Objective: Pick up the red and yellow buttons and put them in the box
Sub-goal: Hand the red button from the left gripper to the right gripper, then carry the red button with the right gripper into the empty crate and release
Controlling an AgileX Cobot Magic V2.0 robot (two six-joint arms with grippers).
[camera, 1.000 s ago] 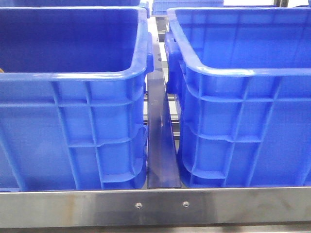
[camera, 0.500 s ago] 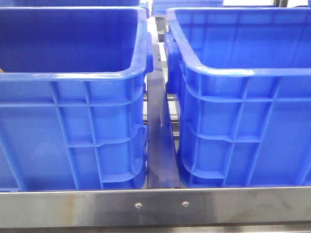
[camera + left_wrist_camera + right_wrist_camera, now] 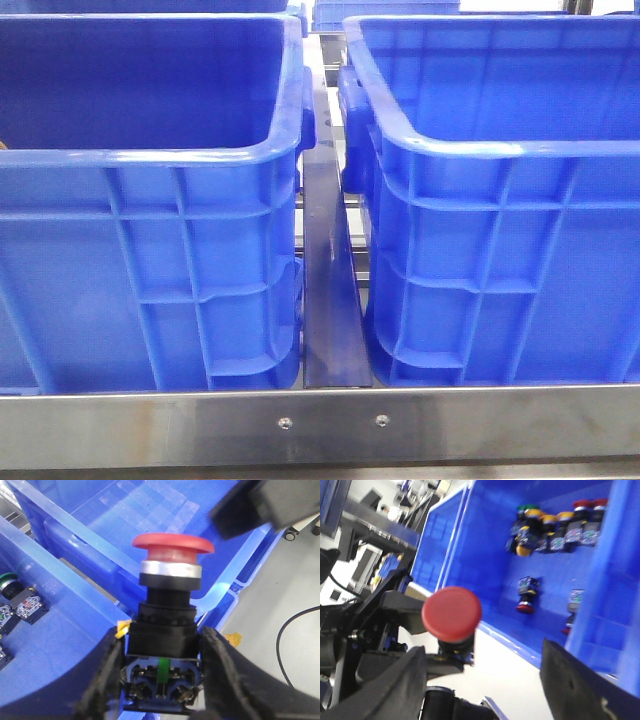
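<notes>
Steel front rail [image 3: 320, 425] w/ two screws, pale grey floor [image 3: 280, 595], black cable [image 3: 292, 630] across it.

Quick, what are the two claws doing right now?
Left gripper: closed on the red button.
Right gripper: open, holding nothing.

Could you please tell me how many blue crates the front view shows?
2 clearly: the left crate, the right crate, a gap between; blue slivers behind may be more.

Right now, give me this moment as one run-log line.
left gripper: shut on red button | right gripper: open, empty | buttons lying in crate | arms absent from front view
</notes>
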